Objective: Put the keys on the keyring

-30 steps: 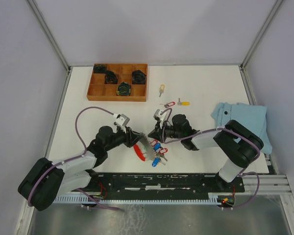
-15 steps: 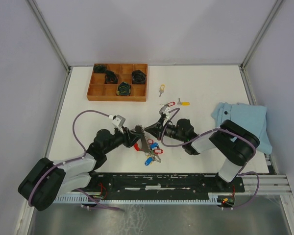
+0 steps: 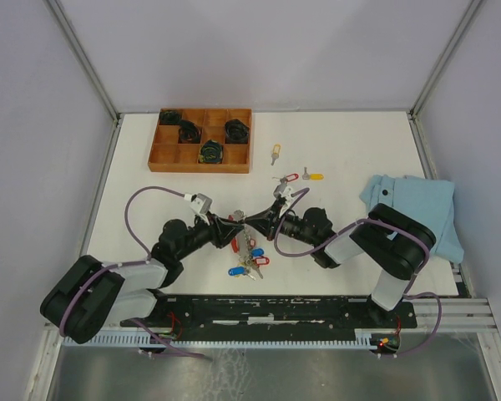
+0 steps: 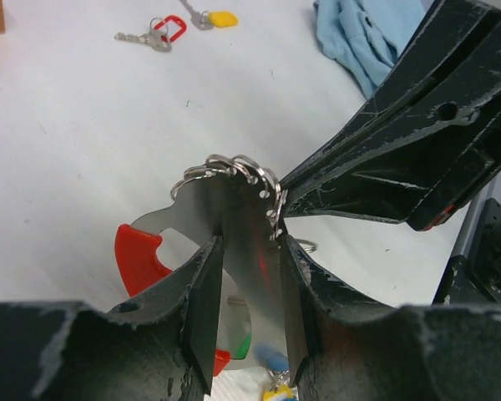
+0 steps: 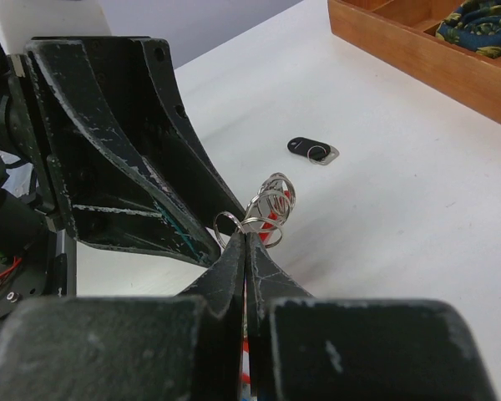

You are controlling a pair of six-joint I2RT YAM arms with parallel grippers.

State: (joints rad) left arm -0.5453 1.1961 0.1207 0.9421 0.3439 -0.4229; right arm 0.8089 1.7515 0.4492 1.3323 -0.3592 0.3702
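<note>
Overhead, starting far left: a wooden compartment tray point(image 3: 199, 168) sits at eleven o'clock on the white table point(image 3: 351, 142), with dark coiled bundles point(image 3: 210, 152) in four of its cells. Next, the left gripper point(image 3: 234, 222) points in from eight o'clock. Its jaws are clamped across the flat silver plate of the keyring point(image 4: 242, 217), and that's a firm hold, with the plate squeezed between the pads. In the left wrist view the red curved strap point(image 4: 138, 255) curls out on the nine o'clock side.

The keyring sits at six o'clock from the table's centre, right between the two grippers. A blue tag point(image 3: 236, 271) and a red tag point(image 3: 260, 261) spill toward the near edge. On top of the plate is a cluster of split rings point(image 4: 234, 165).

The right gripper point(image 3: 252, 220) points in from four o'clock, fingers pressed fully together, tip right at those rings. I can't tell whether one is caught between them. The right wrist view shows a small black fob point(image 5: 311, 149) on the table beyond.

Three loose keys lie apart from the bunch: a yellow-tagged key point(image 3: 275, 153) at twelve, a red-tagged key point(image 3: 287, 178) nearer, and a second yellow-tagged key point(image 3: 315, 176) just right of it. Far right, a blue cloth point(image 3: 417, 209) is at three o'clock.
</note>
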